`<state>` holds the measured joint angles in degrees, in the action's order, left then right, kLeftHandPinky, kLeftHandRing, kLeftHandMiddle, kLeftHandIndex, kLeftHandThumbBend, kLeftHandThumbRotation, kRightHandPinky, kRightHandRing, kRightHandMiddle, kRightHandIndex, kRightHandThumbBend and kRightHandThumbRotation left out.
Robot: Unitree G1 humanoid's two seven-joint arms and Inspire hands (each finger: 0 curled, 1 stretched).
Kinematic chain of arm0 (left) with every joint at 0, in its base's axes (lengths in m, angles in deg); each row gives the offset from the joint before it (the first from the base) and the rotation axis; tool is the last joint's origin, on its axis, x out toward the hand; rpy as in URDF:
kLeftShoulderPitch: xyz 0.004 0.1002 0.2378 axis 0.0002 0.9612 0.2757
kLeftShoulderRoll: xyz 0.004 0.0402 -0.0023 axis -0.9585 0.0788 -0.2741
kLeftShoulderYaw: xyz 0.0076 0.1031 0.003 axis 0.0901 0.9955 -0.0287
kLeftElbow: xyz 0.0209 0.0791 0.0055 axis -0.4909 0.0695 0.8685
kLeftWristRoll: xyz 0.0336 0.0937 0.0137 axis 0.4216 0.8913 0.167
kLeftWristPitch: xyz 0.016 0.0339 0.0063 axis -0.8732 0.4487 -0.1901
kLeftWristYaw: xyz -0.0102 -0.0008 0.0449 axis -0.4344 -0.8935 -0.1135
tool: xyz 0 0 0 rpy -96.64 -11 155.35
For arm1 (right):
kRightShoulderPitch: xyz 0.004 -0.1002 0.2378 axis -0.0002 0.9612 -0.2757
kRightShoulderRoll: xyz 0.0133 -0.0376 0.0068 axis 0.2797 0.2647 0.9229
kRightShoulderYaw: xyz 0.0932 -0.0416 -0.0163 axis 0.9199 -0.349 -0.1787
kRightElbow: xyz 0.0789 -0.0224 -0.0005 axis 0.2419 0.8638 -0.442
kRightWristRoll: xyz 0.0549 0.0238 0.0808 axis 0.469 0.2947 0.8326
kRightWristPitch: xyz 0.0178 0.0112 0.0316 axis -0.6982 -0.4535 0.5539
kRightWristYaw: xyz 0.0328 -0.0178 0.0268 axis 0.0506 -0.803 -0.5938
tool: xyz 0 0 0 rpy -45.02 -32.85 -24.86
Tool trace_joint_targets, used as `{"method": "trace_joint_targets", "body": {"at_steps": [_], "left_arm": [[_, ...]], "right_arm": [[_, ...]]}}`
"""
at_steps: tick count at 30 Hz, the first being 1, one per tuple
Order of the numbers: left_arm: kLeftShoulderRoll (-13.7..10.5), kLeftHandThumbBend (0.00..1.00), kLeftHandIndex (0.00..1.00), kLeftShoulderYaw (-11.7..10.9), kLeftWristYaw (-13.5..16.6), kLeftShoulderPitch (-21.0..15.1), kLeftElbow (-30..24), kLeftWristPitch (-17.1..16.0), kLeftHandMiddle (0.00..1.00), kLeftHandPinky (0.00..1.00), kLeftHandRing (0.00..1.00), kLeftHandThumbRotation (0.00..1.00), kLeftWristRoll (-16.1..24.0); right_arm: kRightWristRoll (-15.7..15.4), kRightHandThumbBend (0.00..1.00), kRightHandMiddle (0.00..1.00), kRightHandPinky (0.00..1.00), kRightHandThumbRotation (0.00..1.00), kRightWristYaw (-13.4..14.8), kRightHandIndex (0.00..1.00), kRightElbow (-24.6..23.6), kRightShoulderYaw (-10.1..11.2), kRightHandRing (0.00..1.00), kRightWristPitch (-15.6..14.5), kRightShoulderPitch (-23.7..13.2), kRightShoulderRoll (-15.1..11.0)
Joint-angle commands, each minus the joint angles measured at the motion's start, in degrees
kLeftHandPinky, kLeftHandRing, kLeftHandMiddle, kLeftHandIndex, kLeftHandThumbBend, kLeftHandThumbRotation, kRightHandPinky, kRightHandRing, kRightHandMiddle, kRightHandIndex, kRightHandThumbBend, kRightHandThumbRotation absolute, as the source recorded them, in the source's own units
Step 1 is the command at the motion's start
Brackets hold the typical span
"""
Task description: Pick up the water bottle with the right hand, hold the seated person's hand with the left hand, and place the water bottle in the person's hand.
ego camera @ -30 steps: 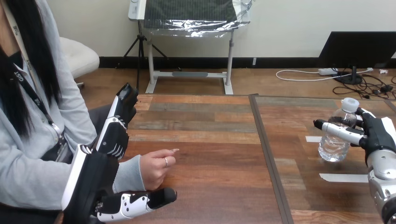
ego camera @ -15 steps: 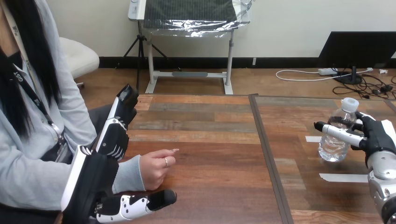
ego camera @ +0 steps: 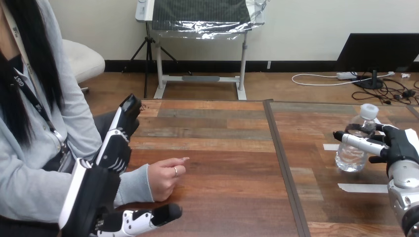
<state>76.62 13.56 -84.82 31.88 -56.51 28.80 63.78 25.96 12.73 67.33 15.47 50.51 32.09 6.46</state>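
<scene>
A clear water bottle point(ego camera: 352, 153) with a white cap stands upright on the table at the right. My right hand point(ego camera: 401, 146) is beside it on its right, open; the thumb lies across the bottle's front and the fingers reach behind it. At the left, the person's hand point(ego camera: 165, 177) rests on the table, loosely curled with one finger pointing right. My left hand point(ego camera: 114, 148) is open about the person's wrist, its straight fingers rising in front of the grey sleeve and its thumb point(ego camera: 143, 219) lying on the near side.
Two strips of white tape point(ego camera: 363, 187) lie on the table near the bottle. A dark seam point(ego camera: 282, 158) runs front to back between the two tabletops. The person sits close against the left edge.
My left hand has slid a little left and down along the person's sleeve. My right hand has shifted slightly lower beside the bottle, a lower finger now showing. The bottle stands where it was.
</scene>
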Motion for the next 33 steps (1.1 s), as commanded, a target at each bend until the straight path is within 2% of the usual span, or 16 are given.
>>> {"method": "trace_joint_targets", "body": {"at_steps": [1, 4, 9, 13, 19, 33], "left_arm": [[-0.86, 1.0, 0.98, -0.65, -0.07, -1.68, -3.18, -0.98, 1.0, 0.99, 1.0, 0.45, -0.57], [-0.75, 1.0, 0.98, -0.64, -0.22, -1.71, -3.09, -1.18, 1.0, 0.99, 1.0, 0.45, -0.74], [-0.73, 1.0, 0.98, -0.3, -0.69, -1.76, -2.95, -1.46, 1.0, 0.99, 1.0, 0.44, -1.56], [-0.59, 1.0, 0.98, -0.73, -0.6, -1.7, -2.89, -1.63, 1.0, 0.99, 1.0, 0.43, -0.86], [-0.53, 1.0, 0.98, -0.95, -0.33, -1.27, -3.46, -0.87, 1.0, 0.98, 1.0, 0.44, -0.24], [-0.53, 1.0, 0.98, -0.79, -0.41, -1.29, -3.78, -0.72, 1.0, 0.97, 1.0, 0.44, -0.29]], "right_arm": [[0.09, 0.87, 0.62, 0.46, 0.19, 1.14, 0.78, -0.28, 0.06, 0.55, 0.74, -5.89, 1.08], [-0.2, 0.86, 0.52, 0.34, 0.14, 1.52, 0.76, -0.26, -0.17, 0.43, 1.03, -5.86, 1.12], [0.28, 0.85, 0.61, 0.44, 0.06, 1.64, 0.73, -0.27, 0.29, 0.55, 1.44, -5.8, 1.33], [1.18, 0.85, 0.64, 0.49, 0.02, 1.78, 0.7, -0.34, 1.17, 0.58, 2.09, -5.72, 1.61], [2.05, 0.84, 0.64, 0.51, 0.0, 2.38, 0.67, -0.49, 1.89, 0.58, 2.63, -5.73, 2.01], [2.81, 0.82, 0.55, 0.42, 0.0, 3.49, 0.58, -0.57, 2.73, 0.48, 3.38, -5.65, 2.33]]}}
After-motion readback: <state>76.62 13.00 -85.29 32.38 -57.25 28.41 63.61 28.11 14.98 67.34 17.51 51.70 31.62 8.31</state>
